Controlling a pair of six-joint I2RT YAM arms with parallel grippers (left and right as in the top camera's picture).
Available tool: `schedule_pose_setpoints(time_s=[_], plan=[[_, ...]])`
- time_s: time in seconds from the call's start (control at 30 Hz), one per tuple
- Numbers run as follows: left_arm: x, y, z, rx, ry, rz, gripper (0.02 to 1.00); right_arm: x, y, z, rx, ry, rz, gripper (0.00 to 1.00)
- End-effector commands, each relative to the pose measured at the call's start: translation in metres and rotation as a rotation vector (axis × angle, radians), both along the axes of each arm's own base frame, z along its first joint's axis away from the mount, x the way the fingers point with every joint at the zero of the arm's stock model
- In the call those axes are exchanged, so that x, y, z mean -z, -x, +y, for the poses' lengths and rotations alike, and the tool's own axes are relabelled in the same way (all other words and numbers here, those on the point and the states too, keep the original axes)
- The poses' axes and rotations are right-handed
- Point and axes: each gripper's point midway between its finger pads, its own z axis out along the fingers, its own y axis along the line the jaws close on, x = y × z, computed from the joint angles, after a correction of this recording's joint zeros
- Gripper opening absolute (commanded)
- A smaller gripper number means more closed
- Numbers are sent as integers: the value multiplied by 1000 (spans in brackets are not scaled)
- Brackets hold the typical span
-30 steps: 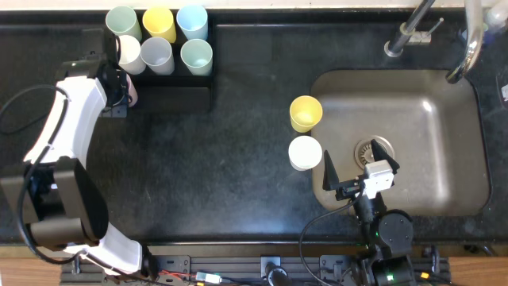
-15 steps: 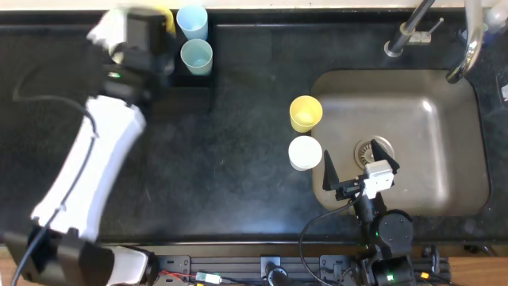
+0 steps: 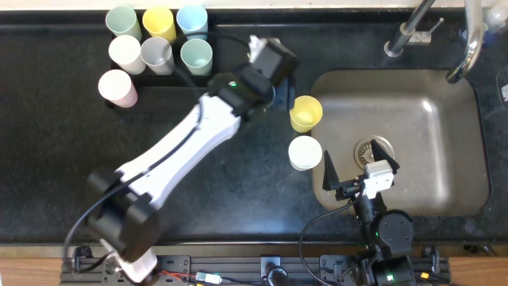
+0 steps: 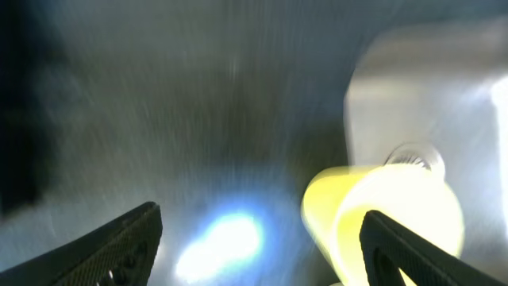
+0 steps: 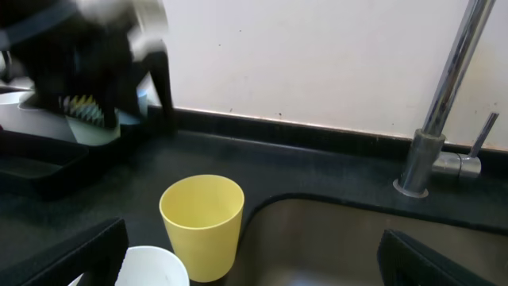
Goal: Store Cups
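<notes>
Cups from above: yellow cup (image 3: 305, 113) and white cup (image 3: 305, 152) wait unstored on the worktop (image 3: 238, 183) beside the sink (image 3: 432, 139). Left wrist: left jaws released, probably poised to grip the yellow cup. Right wrist: right jaws spread, idle.

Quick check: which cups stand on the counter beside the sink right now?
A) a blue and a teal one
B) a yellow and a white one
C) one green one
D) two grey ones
B: the yellow cup and the white cup stand upright on the counter by the rim of the sink.
</notes>
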Motion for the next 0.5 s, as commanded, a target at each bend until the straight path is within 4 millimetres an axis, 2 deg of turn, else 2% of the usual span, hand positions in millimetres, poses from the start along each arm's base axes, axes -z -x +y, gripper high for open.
schedule_pose_setpoints(time_s=[0.03, 0.3, 0.5], plan=[[-3, 6, -29, 36, 27, 44, 831, 3, 0, 0, -2, 0, -3, 998], [24, -8, -43, 34, -10, 71, 801, 3, 0, 0, -2, 0, -3, 998], [41, -2, -47, 20, -8, 124, 741, 3, 0, 0, -2, 0, -3, 998]])
